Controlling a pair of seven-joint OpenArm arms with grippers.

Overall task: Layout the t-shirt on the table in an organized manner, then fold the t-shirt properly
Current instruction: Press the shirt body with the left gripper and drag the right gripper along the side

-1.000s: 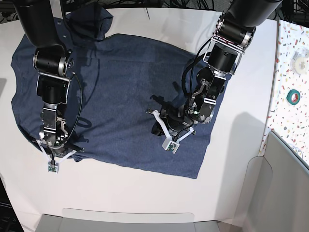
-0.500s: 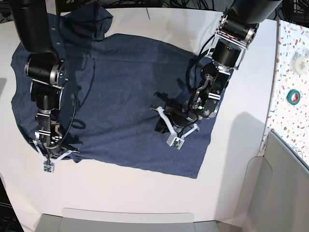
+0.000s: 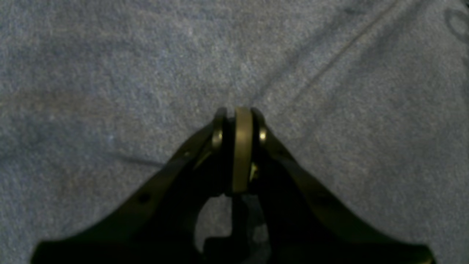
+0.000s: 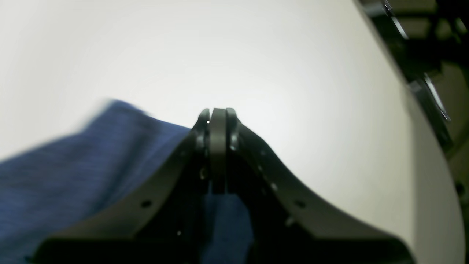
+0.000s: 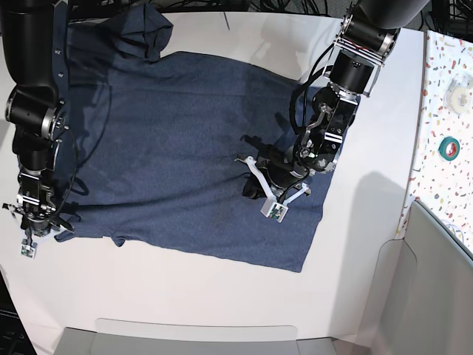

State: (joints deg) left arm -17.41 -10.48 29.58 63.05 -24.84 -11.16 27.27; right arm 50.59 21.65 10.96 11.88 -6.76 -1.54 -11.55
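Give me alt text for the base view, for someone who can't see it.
A dark navy t-shirt lies spread on a white table, seen from above, with two black robot arms over it. The right gripper is shut on the shirt's edge at the view's left; the left gripper, also shut, sits on the fabric near the middle.

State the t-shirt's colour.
Dark heathered navy-blue cotton t-shirt; clearest in the base view.
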